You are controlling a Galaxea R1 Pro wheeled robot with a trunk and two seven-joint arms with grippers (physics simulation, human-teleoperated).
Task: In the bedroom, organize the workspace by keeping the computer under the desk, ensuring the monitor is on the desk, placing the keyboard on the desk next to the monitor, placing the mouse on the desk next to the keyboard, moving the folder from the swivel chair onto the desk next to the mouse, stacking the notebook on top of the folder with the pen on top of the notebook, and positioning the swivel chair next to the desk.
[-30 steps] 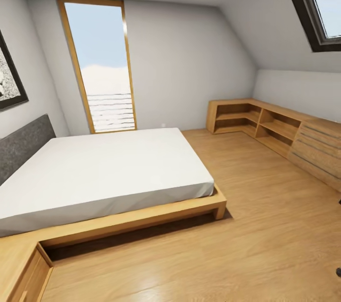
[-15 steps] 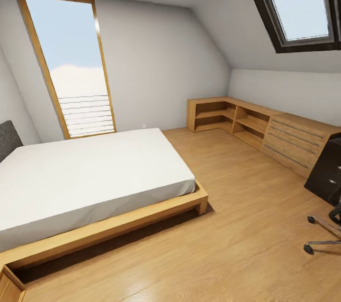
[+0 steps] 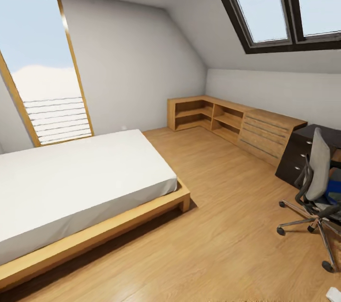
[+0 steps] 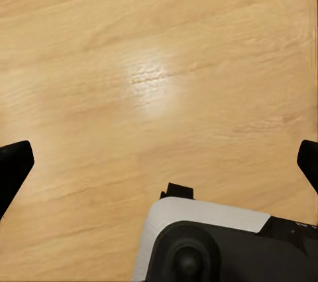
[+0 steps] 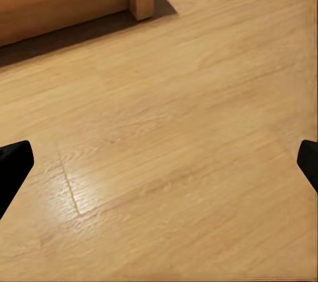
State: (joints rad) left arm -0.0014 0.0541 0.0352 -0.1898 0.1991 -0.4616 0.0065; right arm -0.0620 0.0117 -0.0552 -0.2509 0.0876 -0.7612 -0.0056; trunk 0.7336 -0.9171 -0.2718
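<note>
Still in transit toward the workspace; next, roll closer to the swivel chair (image 3: 316, 183) at the head view's right edge, blue folder (image 3: 333, 189) behind its backrest, black desk (image 3: 303, 148) just behind. Left hand (image 4: 159, 162) and right hand (image 5: 159, 162) both spread wide, empty, over light wood floor (image 3: 227, 226). Attic bedroom: bed (image 3: 76, 183), oak cabinet (image 3: 237, 124), skylight (image 3: 284, 5).
</note>
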